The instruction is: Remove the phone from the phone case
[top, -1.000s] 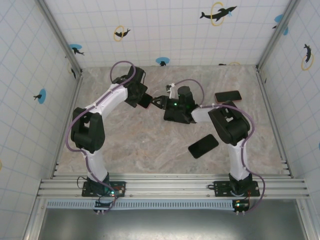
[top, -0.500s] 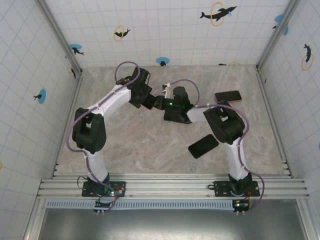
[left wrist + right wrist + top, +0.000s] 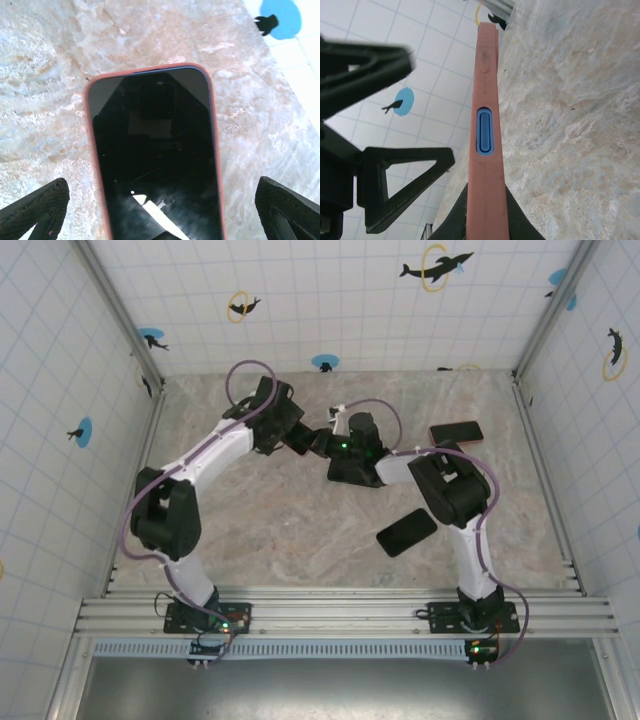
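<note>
**benchwatcher:** Right gripper (image 3: 487, 222) is pinched hard on one end of the salmon phone case (image 3: 488, 185). It looks like one finger sits on the screen side and one on the back, and it's holding the case roughly flat, screen up, over the far middle of the table (image 3: 300, 530). Left gripper (image 3: 160, 215) is spread wide, a finger out on each side of the phone (image 3: 157, 160), touching nothing as far as I can see. Phone looks fully seated, case lip all the way round the glass.

**solderjoe:** So what goes wrong from here?

**benchwatcher:** Biggest worry for me is that clamp. If it's squeezing glass and case back together, it's pressing the phone into the case, and any peel from the left just fights it.

**solderjoe:** And if the left closes on the rim instead of hooking a corner?

**benchwatcher:** Then both arms are gripping the same rubbery shell and nothing separates. It's also a small pinch at one end, so a sideways shove could pivot the whole thing out of the grip and drop it flat on the marble. A skewed close might press that blue side button (image 3: 485, 131) too.

**solderjoe:** Any clutter underneath?

**benchwatcher:** Yep, a loose black phone (image 3: 407, 531) lies close by, right under the right gripper.
</note>
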